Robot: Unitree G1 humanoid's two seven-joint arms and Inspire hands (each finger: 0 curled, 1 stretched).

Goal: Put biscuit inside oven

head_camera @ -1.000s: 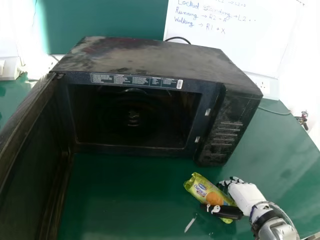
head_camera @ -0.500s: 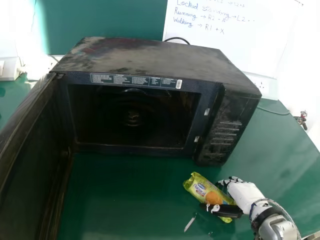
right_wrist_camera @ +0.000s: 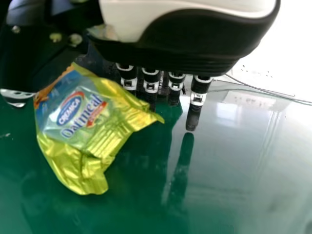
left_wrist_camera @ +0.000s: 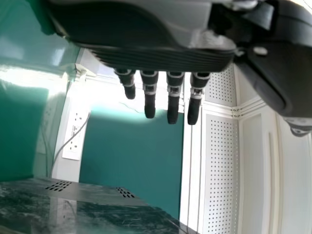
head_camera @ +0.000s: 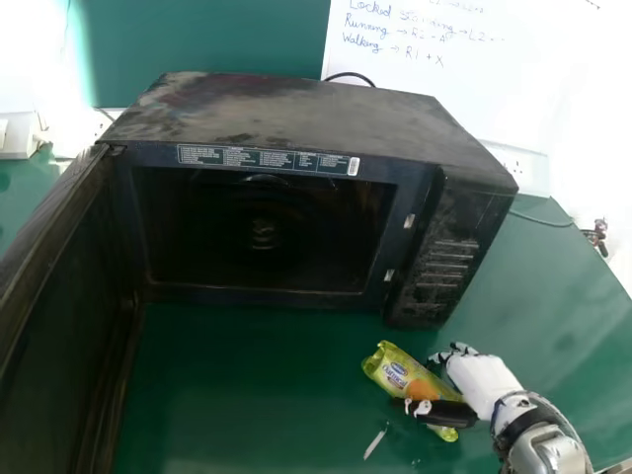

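Head view | right hand (head_camera: 482,382) spanning biscuit packet (head_camera: 395,369), fingers relaxed | packet lying on bench (head_camera: 257,395) outside microwave oven (head_camera: 296,117), hardly shifting since earlier | lift awaiting grip | left hand (left_wrist_camera: 146,31) idling, left wrist view

left hand (left_wrist_camera: 146,56): fingers straight, thumb apart | right hand (head_camera: 481,383): low, fingers relaxed, thumb spread

Toward five o'clock in the head view, the packet (head_camera: 395,370) is showing crinkled, glossy plastic-like film. The surface (head_camera: 247,385) beneath is looking smooth and glossy, throwing back reflections. The oven (head_camera: 286,114) is wearing a hard, dark, smudged casing, patchily dull on top. Toward four o'clock, the right hand (head_camera: 479,380) is presenting a smooth white plastic-looking shell with ribbed black edging.
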